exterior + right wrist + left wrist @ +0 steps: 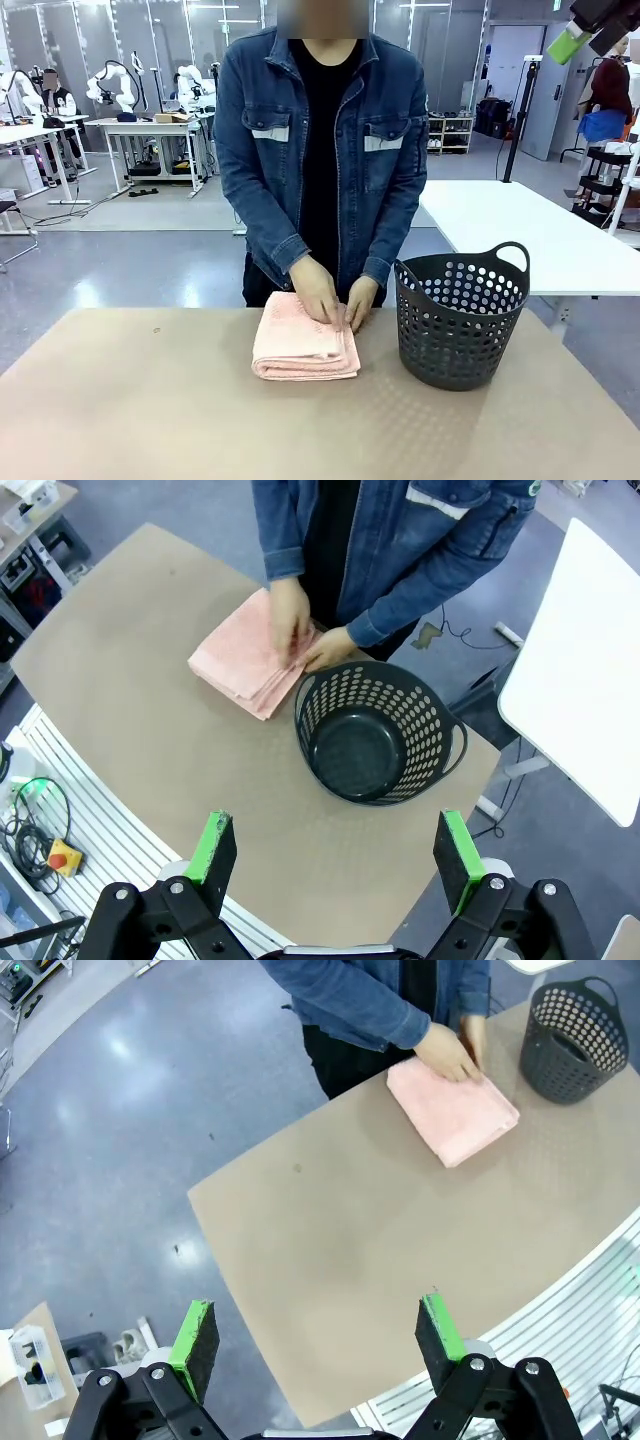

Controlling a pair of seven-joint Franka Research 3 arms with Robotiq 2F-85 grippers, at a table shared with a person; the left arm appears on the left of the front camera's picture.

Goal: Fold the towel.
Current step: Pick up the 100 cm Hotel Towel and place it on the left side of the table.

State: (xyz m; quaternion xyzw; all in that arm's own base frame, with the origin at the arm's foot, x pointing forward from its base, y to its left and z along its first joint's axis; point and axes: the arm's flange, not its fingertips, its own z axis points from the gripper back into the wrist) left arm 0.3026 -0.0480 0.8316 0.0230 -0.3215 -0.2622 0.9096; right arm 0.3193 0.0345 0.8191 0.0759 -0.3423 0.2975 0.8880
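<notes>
The towel point(305, 340), folded into a stack at the far middle of the table point(120, 400), left of the basket point(460, 320) and pressed by the person's hands point(318, 290), is judged light, soft and limp; a layered edge is recommended for gripping. The left gripper point(313, 1310) and right gripper point(335, 820) are spread wide and empty above the matte tan surface, in an open workshop.

You have a glossy grey floor point(120, 260), a white table point(500, 225) at right, and white workbenches point(140, 127) at far left.
</notes>
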